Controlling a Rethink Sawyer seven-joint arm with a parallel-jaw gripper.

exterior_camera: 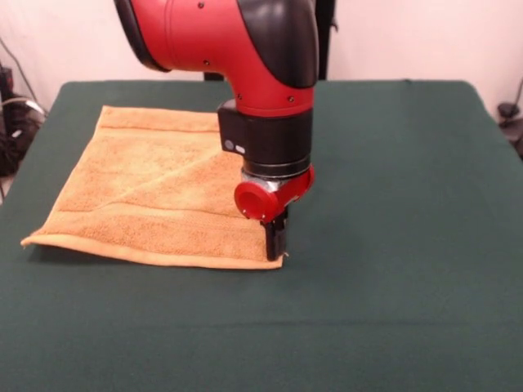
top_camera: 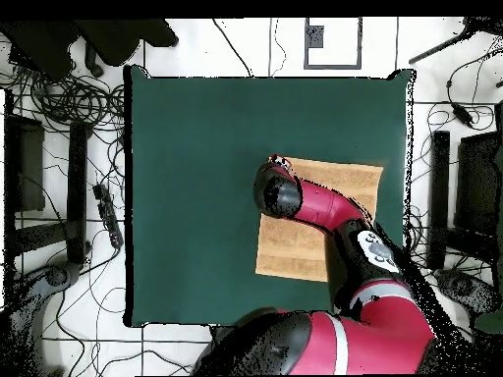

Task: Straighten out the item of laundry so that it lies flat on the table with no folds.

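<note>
The golden-orange towel lies on the left half of the dark green table, mostly spread out. A diagonal fold line runs across its middle, and its near left corner lifts slightly off the cloth. My gripper is down at table level on the towel's near right corner, and its black jaws look closed together on that corner. In the overhead view the gripper sits at the towel's far left corner, and the arm hides much of the towel. No white label shows.
The table is bare green cloth to the right of and in front of the towel in the front view. Cables and black equipment lie on the floor around the table.
</note>
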